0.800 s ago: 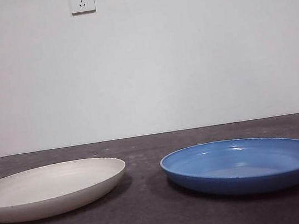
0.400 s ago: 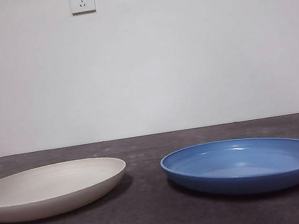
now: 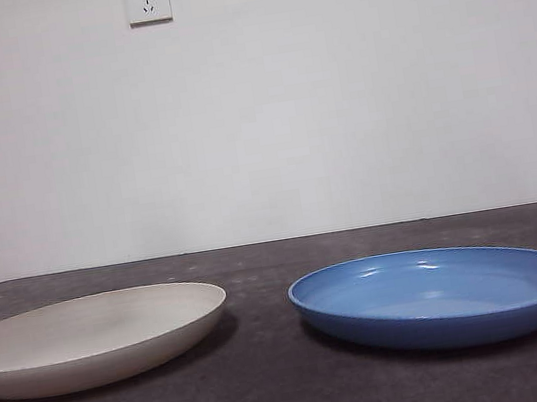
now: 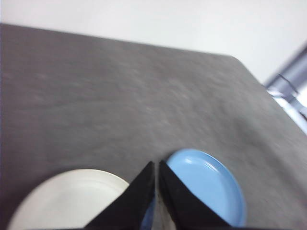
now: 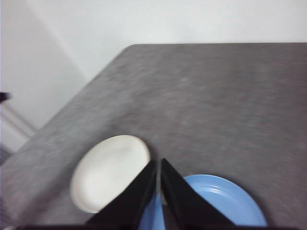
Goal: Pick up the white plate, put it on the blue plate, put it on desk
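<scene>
On the counter (image 3: 298,399) only two low things stand in the way: the white plate (image 3: 87,339) at the left and the blue plate (image 3: 439,295) at the right. They lie apart, with a bare strip of counter between their rims wide enough to reach down into. The air over both plates is free, and so is the far counter up to the wall. Both grippers, left gripper (image 4: 157,165) and right gripper (image 5: 158,163), hang high with jaws nearly together.
</scene>
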Tool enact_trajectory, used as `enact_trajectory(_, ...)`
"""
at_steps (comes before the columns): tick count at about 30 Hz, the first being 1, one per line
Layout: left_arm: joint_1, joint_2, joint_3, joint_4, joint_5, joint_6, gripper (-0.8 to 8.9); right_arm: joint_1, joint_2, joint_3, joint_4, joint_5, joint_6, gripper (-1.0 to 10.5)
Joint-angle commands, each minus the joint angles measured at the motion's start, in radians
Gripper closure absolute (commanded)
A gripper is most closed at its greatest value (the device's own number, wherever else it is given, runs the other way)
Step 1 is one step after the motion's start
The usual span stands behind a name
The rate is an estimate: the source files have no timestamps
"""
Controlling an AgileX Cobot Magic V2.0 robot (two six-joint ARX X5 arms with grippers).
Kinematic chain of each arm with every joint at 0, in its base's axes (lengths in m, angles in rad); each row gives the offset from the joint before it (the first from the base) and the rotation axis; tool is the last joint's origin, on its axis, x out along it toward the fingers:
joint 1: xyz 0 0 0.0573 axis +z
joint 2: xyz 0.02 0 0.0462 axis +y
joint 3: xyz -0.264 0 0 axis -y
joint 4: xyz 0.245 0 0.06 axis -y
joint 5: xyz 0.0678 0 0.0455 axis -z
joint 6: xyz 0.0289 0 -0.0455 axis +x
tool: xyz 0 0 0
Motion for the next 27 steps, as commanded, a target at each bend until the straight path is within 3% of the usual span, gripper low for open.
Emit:
enact_trajectory(1,-0.015,0.013,0.033,0.012,0.042,0.015,7.97,0.004,0.006,0.022,0.005,-0.040,-0.025,9.4)
enact_trajectory(10,-0.051,0.013,0.033,0.013,0.044,0.015,7.83,0.004,0.005,0.021,-0.055,-0.038,-0.043,9.2)
enact_trajectory(12,-0.058,0.013,0.033,0.013,0.044,0.015,7.68,0.004,0.005,0.021,-0.054,-0.037,-0.044,8.3)
enact_trajectory(14,-0.067,0.013,0.033,0.013,0.043,0.015,6.75,0.004,0.005,0.021,-0.054,-0.031,-0.042,6.6)
enact_trajectory(16,-0.075,0.013,0.033,0.013,0.044,0.020,5.12,0.004,0.005,0.021,-0.054,-0.030,-0.042,4.8)
enact_trajectory(19,-0.083,0.013,0.033,0.015,0.043,0.042,2.93,0.004,0.005,0.021,-0.054,-0.031,-0.035,3.5)
enact_trajectory(21,-0.085,0.013,0.033,0.017,0.043,0.042,2.45,0.004,0.005,0.021,-0.055,-0.031,-0.034,3.5)
enact_trajectory(27,-0.085,0.013,0.033,0.000,0.043,0.037,2.50,0.004,0.005,0.021,-0.054,-0.031,-0.035,3.5)
